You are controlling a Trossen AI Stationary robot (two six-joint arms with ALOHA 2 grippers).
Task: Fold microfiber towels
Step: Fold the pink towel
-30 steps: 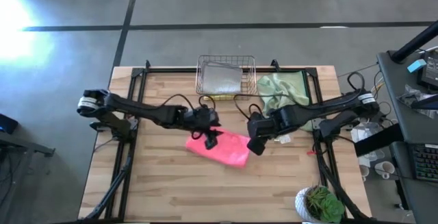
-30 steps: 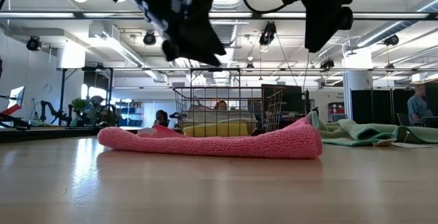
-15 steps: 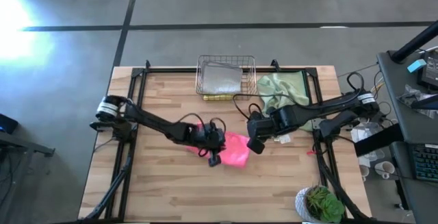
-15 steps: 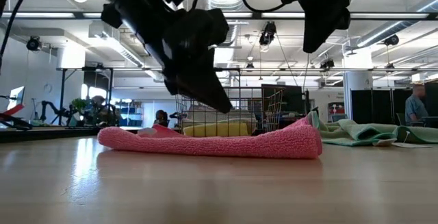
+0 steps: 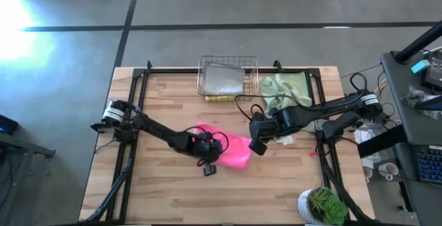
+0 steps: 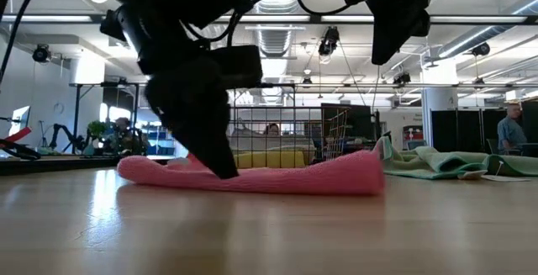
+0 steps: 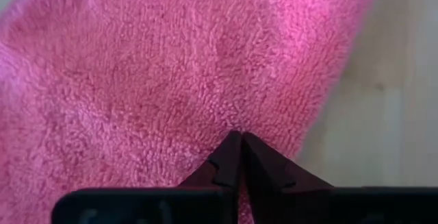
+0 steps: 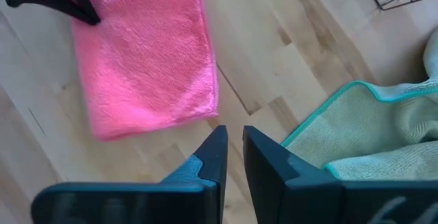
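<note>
My left gripper has dropped to the pink towel's near edge and pinched shut there; my right gripper has narrowed.

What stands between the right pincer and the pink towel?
Nothing visible. The right pincer hangs above bare table just beside the pink towel. The left pincer is shut on the towel's far side.
</note>
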